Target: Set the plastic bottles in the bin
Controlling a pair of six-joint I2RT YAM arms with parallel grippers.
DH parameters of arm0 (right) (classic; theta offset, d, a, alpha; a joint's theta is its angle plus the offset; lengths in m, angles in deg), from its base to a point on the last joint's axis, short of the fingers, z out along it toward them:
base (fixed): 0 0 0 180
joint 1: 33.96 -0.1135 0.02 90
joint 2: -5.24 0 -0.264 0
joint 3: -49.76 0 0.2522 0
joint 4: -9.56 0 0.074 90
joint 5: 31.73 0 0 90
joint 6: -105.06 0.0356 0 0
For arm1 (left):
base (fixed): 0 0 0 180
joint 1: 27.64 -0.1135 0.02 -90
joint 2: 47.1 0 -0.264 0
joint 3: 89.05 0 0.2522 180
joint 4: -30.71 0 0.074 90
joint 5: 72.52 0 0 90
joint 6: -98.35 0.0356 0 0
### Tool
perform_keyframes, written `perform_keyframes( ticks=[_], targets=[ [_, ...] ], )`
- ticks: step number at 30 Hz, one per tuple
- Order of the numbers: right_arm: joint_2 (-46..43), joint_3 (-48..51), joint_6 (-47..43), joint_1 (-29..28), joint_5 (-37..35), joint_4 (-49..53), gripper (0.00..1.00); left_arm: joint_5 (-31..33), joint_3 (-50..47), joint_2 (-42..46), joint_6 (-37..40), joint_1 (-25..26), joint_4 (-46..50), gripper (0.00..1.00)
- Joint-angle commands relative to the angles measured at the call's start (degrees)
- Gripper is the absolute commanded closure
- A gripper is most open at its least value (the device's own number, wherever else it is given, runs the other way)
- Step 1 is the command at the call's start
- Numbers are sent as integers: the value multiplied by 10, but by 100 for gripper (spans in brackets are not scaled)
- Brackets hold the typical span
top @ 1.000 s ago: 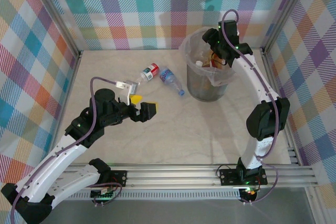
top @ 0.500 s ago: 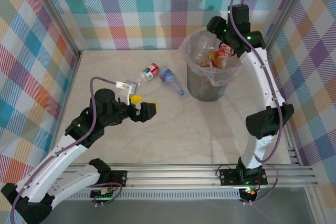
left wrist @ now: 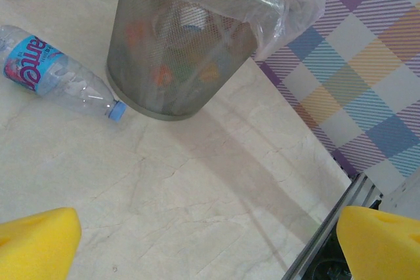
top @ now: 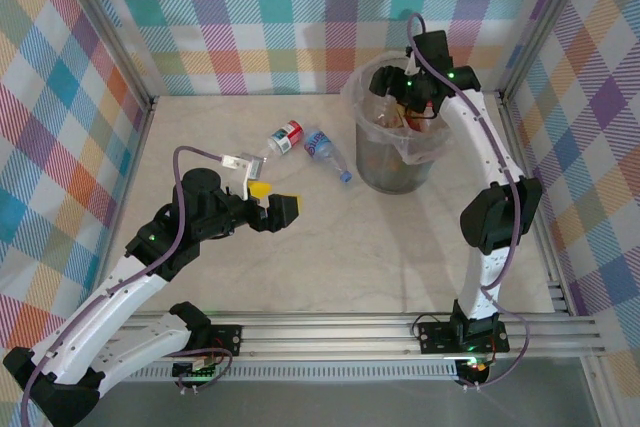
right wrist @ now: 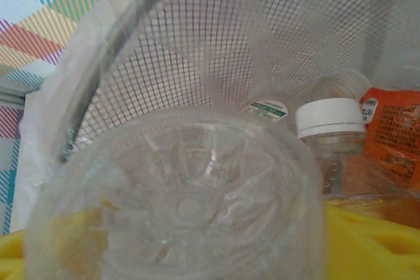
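1. Started closing the right claw (top: pixel 403 97) on a clear plastic bottle (right wrist: pixel 180 201), bottom end toward the wrist camera, with soft yellow pads (right wrist: pixel 374 240) on both sides, low in that frame.
2. Had that bottle in the mouth of the tall round grey mesh bin (top: pixel 390 175) with the clear plastic bag (top: pixel 352 97), upper right of the top view.
3. Showed more bottles down inside: a white-capped clear bottle (right wrist: pixel 328 119) and an orange-label bottle (right wrist: pixel 394 122), right side of the wrist view.
4. Had the left claw (top: pixel 272 199) wide apart and empty, left of middle in the top view, well apart from any bottle.
5. Left two lying on the pale table (top: pixel 400 247), just beside each other, upper middle: a red-label bottle (top: pixel 283 137) and a blue-label bottle (top: pixel 325 152), near the bin.
6. Looked like the drop-in step.
7. Called next for closing the right claw further, then opening it and lifting out slowly without catching the bag.
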Motion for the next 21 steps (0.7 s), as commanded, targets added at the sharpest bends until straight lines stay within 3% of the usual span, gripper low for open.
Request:
perform_keyframes(
  ticks=[1,7,12,21],
  targets=[
    [-22,6,-24,-4,23,-16,23,-6,7,-6,-8,4,-5,0],
    [-25,5,-3,-4,-14,-19,40,-7,9,-9,-10,4,-3,0],
    [-6,-53,15,1,-28,16,45,-5,9,-6,-9,4,4,0],
    [16,-96,84,32,40,33,45,-3,12,-6,-10,4,6,0]
  ],
)
